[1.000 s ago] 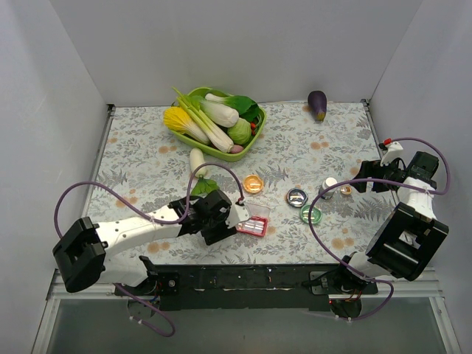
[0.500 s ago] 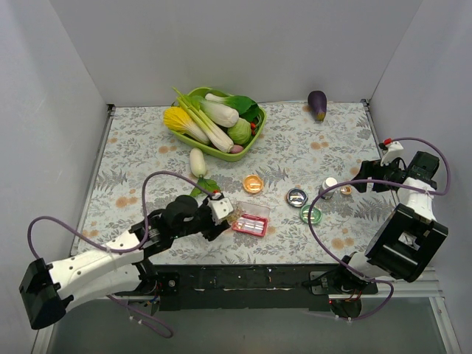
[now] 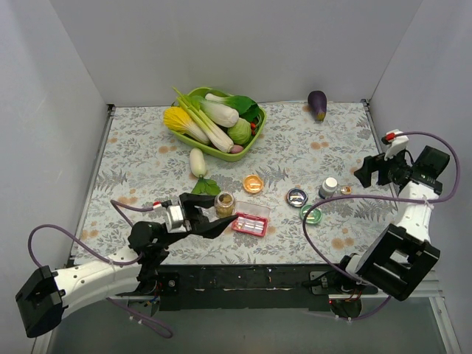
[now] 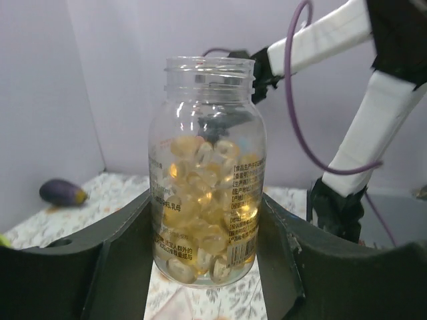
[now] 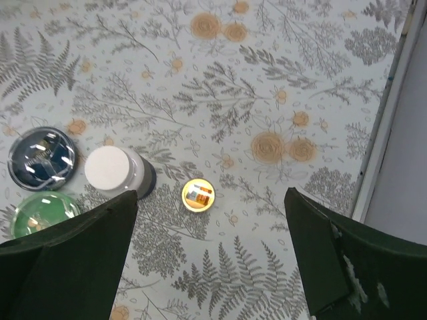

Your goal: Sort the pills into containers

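Left wrist view, left gripper (image 4: 207, 220) clamping uncapped bottle (image 4: 208, 133), right gripper (image 5: 210, 195) spread wide, pills (image 3: 251, 220) in pink box (image 3: 259, 230) indistinct.

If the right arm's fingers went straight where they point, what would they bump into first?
Probably the little gold-rimmed round thing on the table, centred between the right arm's open fingers; the white-capped bottle sits off to one side. Depth is unclear.

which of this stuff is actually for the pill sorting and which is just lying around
For the job: pink pill box; pale pills in it; open pill bottle, held in the left gripper; orange cap, maybe that bottle's.

Lying about: green bowl of vegetables; eggplant; white vegetable beside the bowl; white-capped bottle; dark cap; green cap.
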`<state>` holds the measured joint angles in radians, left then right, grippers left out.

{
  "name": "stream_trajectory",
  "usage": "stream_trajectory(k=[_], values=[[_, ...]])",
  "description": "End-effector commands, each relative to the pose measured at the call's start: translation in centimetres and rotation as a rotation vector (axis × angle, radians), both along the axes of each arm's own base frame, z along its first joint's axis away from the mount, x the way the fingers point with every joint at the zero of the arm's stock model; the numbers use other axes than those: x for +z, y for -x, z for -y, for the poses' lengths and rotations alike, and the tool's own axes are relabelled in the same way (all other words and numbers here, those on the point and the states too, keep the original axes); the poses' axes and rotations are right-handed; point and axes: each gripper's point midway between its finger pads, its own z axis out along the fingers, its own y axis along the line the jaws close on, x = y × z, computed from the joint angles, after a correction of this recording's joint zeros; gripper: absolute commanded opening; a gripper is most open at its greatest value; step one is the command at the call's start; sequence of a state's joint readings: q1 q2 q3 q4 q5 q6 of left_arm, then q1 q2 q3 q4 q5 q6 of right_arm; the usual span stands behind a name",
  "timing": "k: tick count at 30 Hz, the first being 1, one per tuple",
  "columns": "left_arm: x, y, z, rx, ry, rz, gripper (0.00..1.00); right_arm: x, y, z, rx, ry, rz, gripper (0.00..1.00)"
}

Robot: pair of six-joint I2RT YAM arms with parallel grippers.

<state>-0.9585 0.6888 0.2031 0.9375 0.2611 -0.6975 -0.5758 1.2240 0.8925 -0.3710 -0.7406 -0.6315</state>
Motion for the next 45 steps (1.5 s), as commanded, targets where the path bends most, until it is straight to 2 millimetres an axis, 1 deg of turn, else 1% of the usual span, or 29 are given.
stream_trajectory(k=[1,2,3,4,5,6,7,8,9,11,12,13,14,15,16,17,18,19,20,21,23,24,25,28,32,38,42,45], values=[[5.6,2.9,-1.7,-0.104,0.216,0.131,0.0,4.1,-1.4,-1.2,0.149,-0.042,0.064,0.97],[5.5,3.1,-1.8,-0.11,0.214,0.131,0.0,3.7,-0.7,-1.8,0.189,-0.054,0.02,0.96],[5.3,3.2,-1.9,-0.111,0.207,0.131,0.0,3.4,-0.9,-1.7,0.205,-0.065,0.001,0.96],[4.5,3.0,-1.6,-0.108,0.177,0.111,0.0,4.3,-1.3,-1.4,0.215,-0.042,0.012,0.97],[4.1,3.1,-2.0,-0.101,0.173,0.107,0.0,4.2,-1.3,-1.2,0.236,-0.009,0.01,0.98],[3.4,2.9,-1.8,-0.096,0.148,0.086,0.0,3.1,-0.9,-0.8,0.225,0.004,-0.051,0.98],[2.7,2.8,-1.8,-0.094,0.128,0.073,0.0,3.1,-0.9,-0.9,0.241,0.035,-0.073,0.98],[2.2,2.7,-1.7,-0.093,0.105,0.06,0.0,2.5,-0.8,-0.7,0.251,0.058,-0.109,0.98],[0.9,2.5,-1.4,-0.089,0.057,0.032,0.0,1.0,-0.1,-0.3,0.258,0.094,-0.18,0.98],[-0.2,2.6,-1.1,-0.101,0.014,0.015,0.0,-0.5,0.3,-0.7,0.284,0.123,-0.24,0.98],[-0.9,2.7,-1.1,-0.101,-0.009,-0.002,0.0,-1.7,0.6,-0.2,0.278,0.156,-0.291,0.98],[-1.3,2.7,-1.1,-0.105,-0.022,-0.011,0.0,-2.6,0.5,-0.6,0.294,0.182,-0.311,0.98],[-1.5,2.7,-1.1,-0.105,-0.03,-0.015,0.0,-3.9,0.9,-0.9,0.299,0.19,-0.348,0.98],[-2.0,2.7,-1.1,-0.106,-0.049,-0.031,0.0,-5.1,1.1,-0.6,0.296,0.223,-0.392,0.98],[-2.1,2.9,-1.3,-0.108,-0.045,-0.03,0.0,-5.8,0.6,-1.2,0.312,0.247,-0.391,0.98],[-2.1,2.9,-1.3,-0.108,-0.047,-0.035,0.0,-7.0,1.0,-1.5,0.319,0.248,-0.413,0.97],[-2.4,2.9,-1.4,-0.108,-0.05,-0.042,0.0,-7.7,0.9,-1.5,0.319,0.262,-0.428,0.97],[-2.3,3.1,-1.6,-0.109,-0.041,-0.042,0.0,-8.0,0.5,-1.8,0.317,0.27,-0.426,0.96],[-2.3,3.2,-1.7,-0.111,-0.035,-0.051,0.0,-8.3,-0.1,-1.6,0.307,0.282,-0.413,0.96],[-2.5,3.1,-1.8,-0.107,-0.038,-0.062,0.0,-8.9,-0.4,-1.3,0.296,0.282,-0.427,0.96],[-2.5,3.3,-2.1,-0.113,-0.026,-0.077,0.0,-9.4,-0.8,-1.0,0.27,0.276,-0.442,0.93],[-2.8,3.3,-2.1,-0.112,-0.026,-0.087,0.0,-10.1,-1.0,-0.7,0.26,0.277,-0.468,0.93],[-2.8,3.4,-2.2,-0.114,-0.021,-0.092,0.0,-10.5,-1.0,-0.6,0.258,0.272,-0.481,0.9],[-3.2,3.5,-2.4,-0.116,-0.018,-0.113,0.0,-12.0,-0.6,-0.8,0.255,0.252,-0.523,0.87],[-3.2,3.3,-2.4,-0.11,-0.019,-0.128,0.0,-13.5,-0.1,-1.4,0.253,0.234,-0.553,0.86],[-3.5,3.1,-2.1,-0.108,-0.045,-0.138,0.0,-14.2,-0.7,-1.6,0.223,0.234,-0.555,0.82],[-3.6,3.1,-2.0,-0.111,-0.05,-0.149,0.0,-14.7,-1.0,-1.6,0.207,0.249,-0.567,0.76],[-3.8,3.1,-2.0,-0.117,-0.052,-0.164,0.0,-15.0,-1.3,-1.5,0.185,0.255,-0.569,0.67]])
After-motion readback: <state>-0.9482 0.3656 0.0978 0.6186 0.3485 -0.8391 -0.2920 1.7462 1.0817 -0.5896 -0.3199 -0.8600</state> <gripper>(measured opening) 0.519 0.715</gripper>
